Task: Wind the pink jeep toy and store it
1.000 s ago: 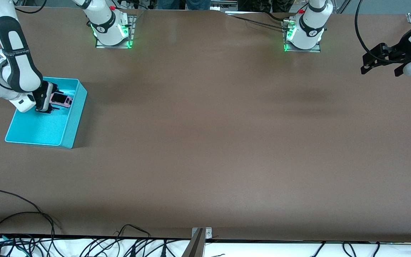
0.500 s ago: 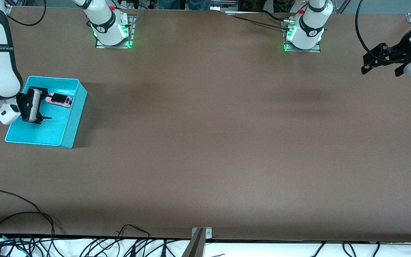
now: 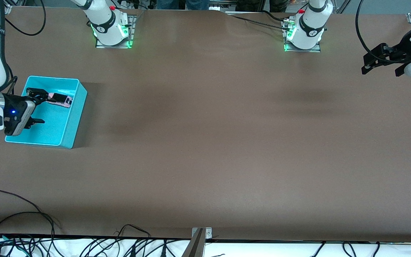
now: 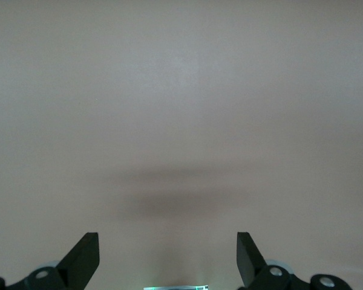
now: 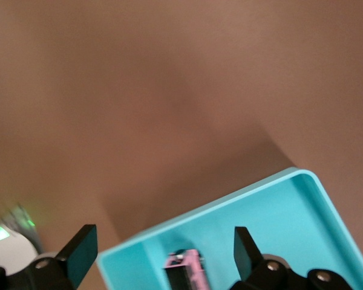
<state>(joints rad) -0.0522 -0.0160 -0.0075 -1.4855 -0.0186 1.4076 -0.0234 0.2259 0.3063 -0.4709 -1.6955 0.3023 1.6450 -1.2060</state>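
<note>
The tiny pink-and-black jeep toy (image 3: 60,99) lies in the turquoise plastic bin (image 3: 73,117), the right claw (image 3: 36,107) spread wide above it, while the left claw (image 3: 380,64) waits wide over bare brown tabletop (image 3: 205,142).

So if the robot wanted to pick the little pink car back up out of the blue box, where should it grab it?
Probably across its two long sides, coming straight down from above. The pink jeep toy lies inside the turquoise bin, close to the wall farthest from the front camera, so a sideways reach would likely hit the walls. The open right gripper hovers over the bin beside the toy.
</note>
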